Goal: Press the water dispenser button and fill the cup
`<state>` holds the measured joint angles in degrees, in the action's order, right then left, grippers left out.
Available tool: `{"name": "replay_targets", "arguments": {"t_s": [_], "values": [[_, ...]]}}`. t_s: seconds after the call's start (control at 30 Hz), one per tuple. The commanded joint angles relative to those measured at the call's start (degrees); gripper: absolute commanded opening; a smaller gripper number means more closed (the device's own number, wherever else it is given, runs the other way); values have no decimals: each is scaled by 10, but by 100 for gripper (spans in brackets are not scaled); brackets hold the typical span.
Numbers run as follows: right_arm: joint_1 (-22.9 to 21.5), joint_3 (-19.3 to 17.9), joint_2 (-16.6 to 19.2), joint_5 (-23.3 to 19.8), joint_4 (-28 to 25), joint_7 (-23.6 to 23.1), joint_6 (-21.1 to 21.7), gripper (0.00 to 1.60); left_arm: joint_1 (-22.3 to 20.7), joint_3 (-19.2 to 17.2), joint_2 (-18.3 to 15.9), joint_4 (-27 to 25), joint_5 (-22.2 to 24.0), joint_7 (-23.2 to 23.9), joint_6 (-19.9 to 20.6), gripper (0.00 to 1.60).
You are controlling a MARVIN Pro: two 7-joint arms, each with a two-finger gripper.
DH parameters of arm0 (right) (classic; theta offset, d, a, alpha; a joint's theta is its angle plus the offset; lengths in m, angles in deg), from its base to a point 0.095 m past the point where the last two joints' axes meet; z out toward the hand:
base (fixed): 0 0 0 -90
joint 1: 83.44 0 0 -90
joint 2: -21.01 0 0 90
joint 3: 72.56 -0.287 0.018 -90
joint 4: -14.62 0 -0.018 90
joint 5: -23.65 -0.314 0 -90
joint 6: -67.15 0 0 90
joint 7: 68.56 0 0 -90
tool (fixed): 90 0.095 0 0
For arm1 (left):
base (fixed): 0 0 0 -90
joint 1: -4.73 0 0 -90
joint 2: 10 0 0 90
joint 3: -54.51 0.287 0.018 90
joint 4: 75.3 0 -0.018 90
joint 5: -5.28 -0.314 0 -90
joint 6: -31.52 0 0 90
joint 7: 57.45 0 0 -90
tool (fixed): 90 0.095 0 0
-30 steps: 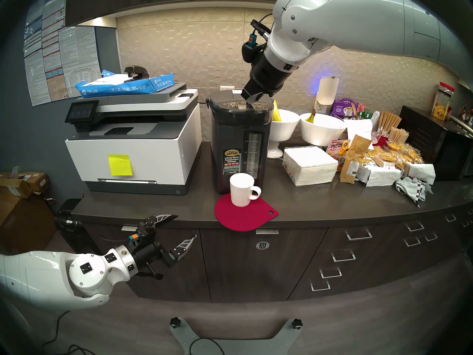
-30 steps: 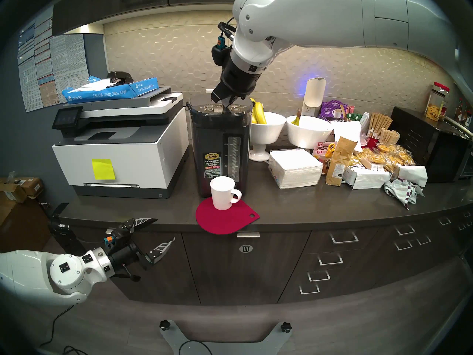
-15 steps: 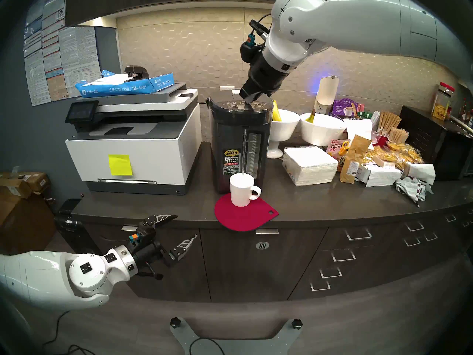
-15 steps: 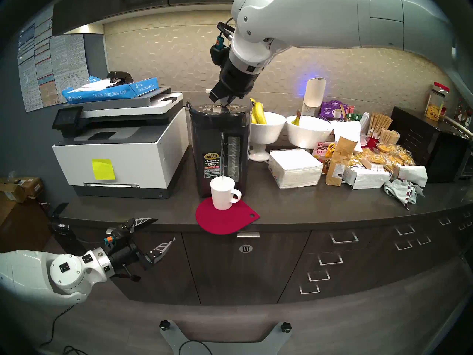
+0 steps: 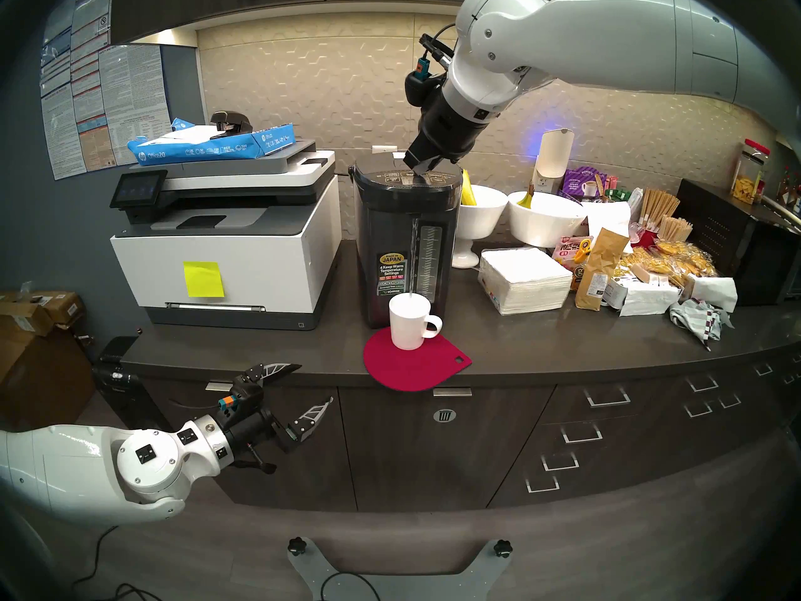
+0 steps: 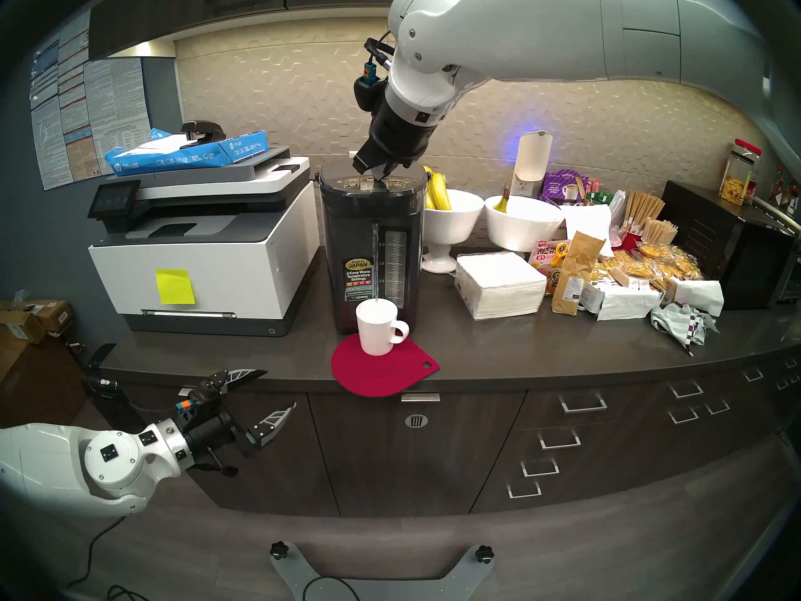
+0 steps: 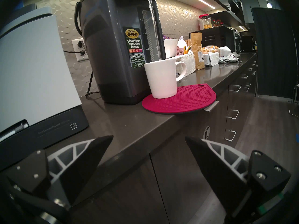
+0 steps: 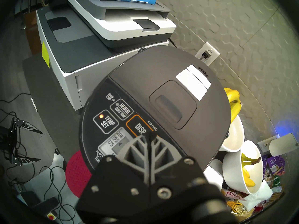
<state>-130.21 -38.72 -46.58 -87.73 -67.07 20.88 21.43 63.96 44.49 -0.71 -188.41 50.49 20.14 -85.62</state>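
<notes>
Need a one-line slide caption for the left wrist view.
Water stream pours from the water dispenser into the cup on a red mat.

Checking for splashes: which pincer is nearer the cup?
Left. The open left pincer hangs off the counter's edge, beside the cup; the shut right pincer is atop the water dispenser.

- Dark water dispenser (image 6: 372, 249) standing mid-counter, beside the printer (image 6: 203, 257).
- Right gripper (image 6: 380, 178) closed, tips down on the dispenser's top panel, on the button (image 6: 371, 180).
- Thin water stream (image 6: 376, 262) falling down the dispenser's front.
- White cup (image 6: 378, 326) at the dispenser's foot, on a red mat (image 6: 381, 372).
- Left gripper (image 6: 279, 390) spread open, well below-left of the dispenser.
</notes>
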Motion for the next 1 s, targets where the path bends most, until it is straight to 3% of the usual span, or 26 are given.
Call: {"name": "replay_targets", "arguments": {"t_s": [0.0, 0.97], "values": [[26, 12, -13, -1, -6, -2, 3, 0, -5, -5, 1, -2, -1, 1, -4, 160], [25, 14, -11, 5, -11, -7, 3, 0, -7, -3, 1, -2, -1, 0, -4, 160]]}}
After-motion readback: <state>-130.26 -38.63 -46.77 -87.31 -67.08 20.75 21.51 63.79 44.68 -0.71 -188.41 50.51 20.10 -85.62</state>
